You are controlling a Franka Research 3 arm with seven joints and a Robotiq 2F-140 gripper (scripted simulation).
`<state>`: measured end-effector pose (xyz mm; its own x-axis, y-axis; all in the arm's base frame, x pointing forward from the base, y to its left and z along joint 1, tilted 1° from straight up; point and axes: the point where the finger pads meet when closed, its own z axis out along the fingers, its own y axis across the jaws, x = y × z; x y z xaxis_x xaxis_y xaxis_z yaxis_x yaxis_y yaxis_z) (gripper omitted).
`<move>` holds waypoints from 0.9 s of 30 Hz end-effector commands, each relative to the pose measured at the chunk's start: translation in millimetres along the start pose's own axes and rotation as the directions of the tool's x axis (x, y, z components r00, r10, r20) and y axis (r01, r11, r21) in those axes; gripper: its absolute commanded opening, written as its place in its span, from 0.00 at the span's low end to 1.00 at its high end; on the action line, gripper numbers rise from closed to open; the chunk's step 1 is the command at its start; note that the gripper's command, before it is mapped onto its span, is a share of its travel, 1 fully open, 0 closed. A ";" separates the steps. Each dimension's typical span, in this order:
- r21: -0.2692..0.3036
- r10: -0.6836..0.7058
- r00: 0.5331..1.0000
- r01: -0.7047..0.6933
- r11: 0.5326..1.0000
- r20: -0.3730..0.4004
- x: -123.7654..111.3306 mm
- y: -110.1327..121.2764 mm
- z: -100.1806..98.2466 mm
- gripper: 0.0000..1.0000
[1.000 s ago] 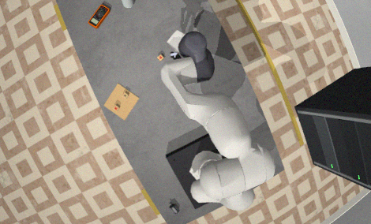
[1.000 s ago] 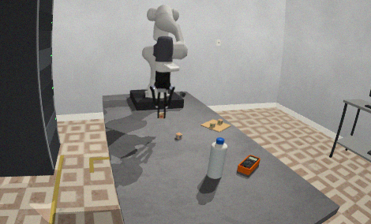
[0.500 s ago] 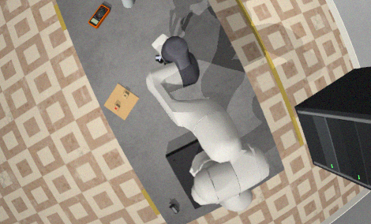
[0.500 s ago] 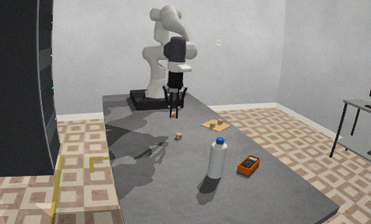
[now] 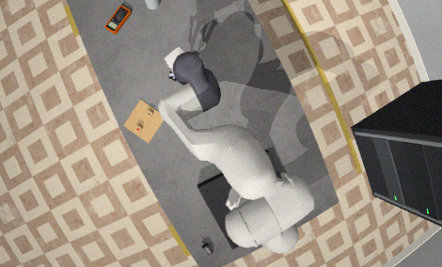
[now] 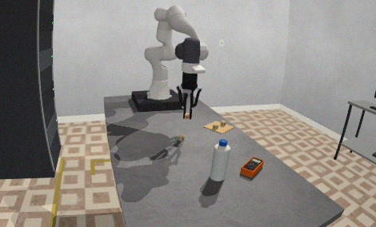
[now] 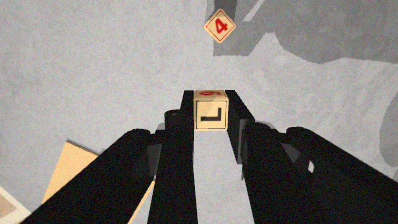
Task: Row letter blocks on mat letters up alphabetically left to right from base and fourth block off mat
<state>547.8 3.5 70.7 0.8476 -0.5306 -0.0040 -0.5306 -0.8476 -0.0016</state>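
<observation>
Matt wood-look blocks, plastic-looking bottle

The mat (image 5: pixel 146 133) (image 6: pixel 218 128) (image 7: pixel 64 167) by the table's long edge looks smooth and wooden; the multimeter (image 5: pixel 118 19) (image 6: pixel 252 167) near that edge looks plastic; the tabletop (image 5: pixel 144 61) (image 6: pixel 154 192) (image 7: pixel 100 65) is matt, mottled grey.

Gripped block (image 6: pixel 187 116) (image 7: pixel 211 114): was tan, black-framed, with a black L-shaped mark
Numbered block (image 6: pixel 181 137) (image 7: pixel 220 26): showed a red 4, red-bordered
Mat blocks (image 5: pixel 139 126) (image 6: pixel 215 127): seemed brownish
Mat (image 5: pixel 146 136) (image 6: pixel 226 128) (image 7: pixel 67 165): was plain tan
Multimeter (image 5: pixel 118 19) (image 6: pixel 252 167): was orange and black
Floor (image 5: pixel 31 141) (image 6: pixel 266 132) (image 7: pixel 10 207): had cream-and-brown diamonds
</observation>
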 end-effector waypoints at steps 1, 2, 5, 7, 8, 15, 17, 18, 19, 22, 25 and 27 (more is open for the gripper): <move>-0.012 0.138 0.990 -0.139 0.990 -0.004 -8.2 -10.1 0.0 0.22; -0.012 0.145 0.989 -0.145 0.989 -0.005 -10.5 -13.4 0.0 0.22; -0.012 0.167 0.986 -0.167 0.986 -0.005 -17.9 -23.6 0.0 0.22; -0.012 0.182 0.983 -0.182 0.983 -0.005 -23.3 -30.8 0.1 0.22; -0.012 0.189 0.982 -0.189 0.982 -0.005 -26.0 -34.4 0.1 0.22; -0.012 0.241 0.971 -0.241 0.970 -0.006 -45.5 -58.2 0.1 0.22; -0.011 0.253 0.968 -0.253 0.967 -0.006 -50.3 -63.6 0.1 0.22; -0.011 0.258 0.966 -0.258 0.966 -0.006 -52.5 -66.1 0.1 0.22; -0.011 0.265 0.964 -0.265 0.964 -0.006 -55.2 -69.0 0.1 0.22; -0.011 0.286 0.958 -0.286 0.958 -0.007 -63.9 -78.4 0.1 0.22; -0.011 0.308 0.951 -0.308 0.951 -0.007 -73.3 -87.9 0.0 0.22; -0.011 0.308 0.951 -0.308 0.951 -0.007 -73.3 -87.9 0.0 0.22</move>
<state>534.1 114.2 70.6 0.7290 -0.6844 -0.0059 -0.6844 -0.7291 0.0015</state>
